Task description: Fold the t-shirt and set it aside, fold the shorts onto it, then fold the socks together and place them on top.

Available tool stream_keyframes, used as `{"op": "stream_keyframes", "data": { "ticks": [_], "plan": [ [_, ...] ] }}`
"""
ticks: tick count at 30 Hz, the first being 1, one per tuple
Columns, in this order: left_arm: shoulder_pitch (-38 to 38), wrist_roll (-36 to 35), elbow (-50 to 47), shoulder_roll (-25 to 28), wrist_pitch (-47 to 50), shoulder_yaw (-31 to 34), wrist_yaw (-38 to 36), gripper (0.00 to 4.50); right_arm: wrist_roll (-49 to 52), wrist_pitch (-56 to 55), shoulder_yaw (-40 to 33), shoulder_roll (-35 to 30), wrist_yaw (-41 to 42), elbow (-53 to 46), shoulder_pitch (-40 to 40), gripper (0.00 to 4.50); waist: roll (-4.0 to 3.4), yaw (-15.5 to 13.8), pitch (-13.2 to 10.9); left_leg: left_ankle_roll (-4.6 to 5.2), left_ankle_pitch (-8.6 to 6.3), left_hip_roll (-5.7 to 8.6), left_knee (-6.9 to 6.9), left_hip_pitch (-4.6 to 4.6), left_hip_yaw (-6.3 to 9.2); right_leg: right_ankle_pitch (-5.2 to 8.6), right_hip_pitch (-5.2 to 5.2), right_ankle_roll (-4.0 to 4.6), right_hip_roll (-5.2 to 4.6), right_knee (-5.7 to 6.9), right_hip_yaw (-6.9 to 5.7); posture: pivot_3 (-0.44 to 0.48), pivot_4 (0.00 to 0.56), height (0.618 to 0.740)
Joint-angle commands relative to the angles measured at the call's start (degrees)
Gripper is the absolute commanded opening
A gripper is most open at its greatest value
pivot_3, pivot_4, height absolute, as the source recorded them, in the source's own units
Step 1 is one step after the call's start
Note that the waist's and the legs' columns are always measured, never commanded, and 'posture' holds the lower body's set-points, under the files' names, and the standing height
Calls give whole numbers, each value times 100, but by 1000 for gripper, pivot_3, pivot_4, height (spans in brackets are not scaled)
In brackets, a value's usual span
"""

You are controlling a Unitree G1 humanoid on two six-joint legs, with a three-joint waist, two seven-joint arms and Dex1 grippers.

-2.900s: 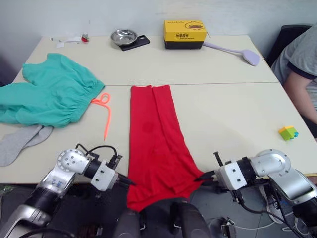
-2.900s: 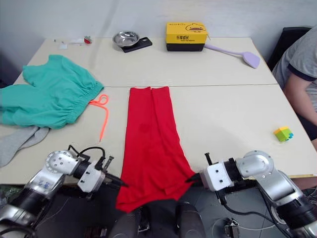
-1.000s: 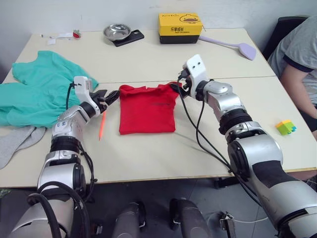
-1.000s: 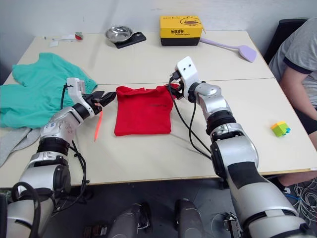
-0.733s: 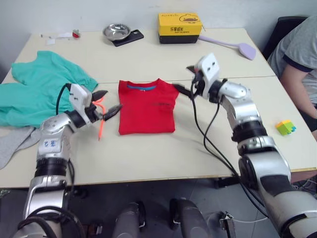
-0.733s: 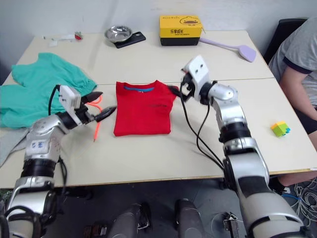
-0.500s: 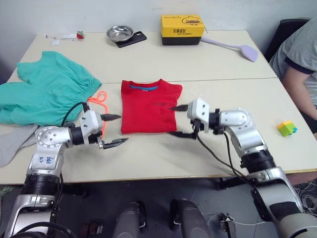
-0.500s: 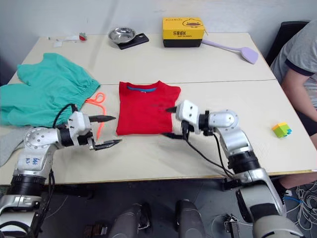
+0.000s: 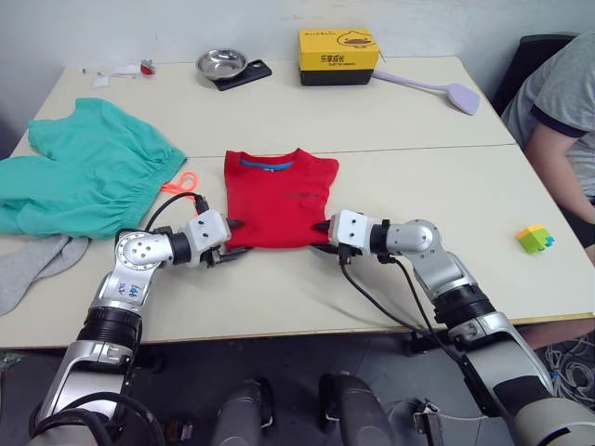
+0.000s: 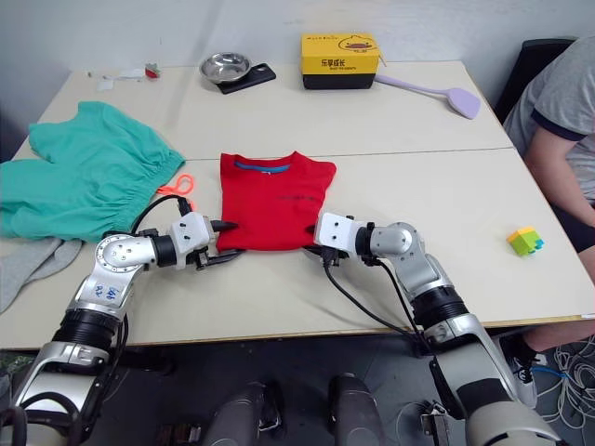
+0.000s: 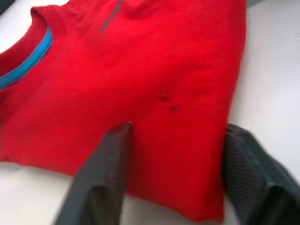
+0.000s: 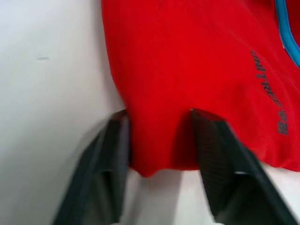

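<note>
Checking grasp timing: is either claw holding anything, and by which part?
Nothing is clamped yet. The left claw and right claw are open, each straddling a near corner of the folded t-shirt.

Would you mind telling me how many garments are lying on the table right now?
3: a red t-shirt folded mid-table, green shorts at the left, and grey socks at the left edge, possibly two overlapping.
</note>
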State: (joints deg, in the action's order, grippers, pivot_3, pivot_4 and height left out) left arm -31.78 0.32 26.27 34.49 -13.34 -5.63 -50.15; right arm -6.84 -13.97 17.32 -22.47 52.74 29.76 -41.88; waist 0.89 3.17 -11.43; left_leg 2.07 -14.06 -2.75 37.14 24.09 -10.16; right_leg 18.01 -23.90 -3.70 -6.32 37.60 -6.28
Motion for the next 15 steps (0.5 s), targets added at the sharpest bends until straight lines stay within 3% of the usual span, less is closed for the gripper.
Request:
{"op": "stream_keyframes", "data": {
  "ticks": [1, 2, 5, 9, 15],
  "plan": [
    [28, 15, 96, 52, 39, -13, -84, 1348, 10, -112, 27, 11, 38, -126, 17, 297, 0, 1, 0, 0, 1, 0, 1, 0, 0, 0, 0, 0, 0, 3, 0, 0, 150, 740],
    [87, -113, -12, 66, 64, -9, -256, 1005, 54, -103, 23, -23, 120, -236, 75, 0, 0, 0, 0, 0, 1, 0, 1, 0, 0, 0, 0, 0, 0, 3, 0, 0, 150, 740],
    [405, -202, -419, 293, -70, -41, -628, 43, 336, -9, -1, -211, 546, -864, 424, 0, 0, -3, 0, 0, 1, -1, -2, 1, 0, 1, 0, 2, 0, 1, -1, 0, 150, 740],
    [1050, -447, -1274, 587, -11, 15, -923, 14, 624, 317, -23, -636, 951, -2007, 1171, 0, 0, -1, 0, -1, 0, -3, -6, 2, 2, 5, 0, 3, 0, 0, -2, 0, 150, 740],
    [2708, -1127, -3355, 1061, 704, 442, -976, 14, 1107, 1207, -252, -1271, 1051, -3789, 2353, 0, 0, -7, 0, -9, -21, -7, -8, -5, 12, 8, 9, 7, -4, -19, 0, 0, 150, 740]
  ]
}}
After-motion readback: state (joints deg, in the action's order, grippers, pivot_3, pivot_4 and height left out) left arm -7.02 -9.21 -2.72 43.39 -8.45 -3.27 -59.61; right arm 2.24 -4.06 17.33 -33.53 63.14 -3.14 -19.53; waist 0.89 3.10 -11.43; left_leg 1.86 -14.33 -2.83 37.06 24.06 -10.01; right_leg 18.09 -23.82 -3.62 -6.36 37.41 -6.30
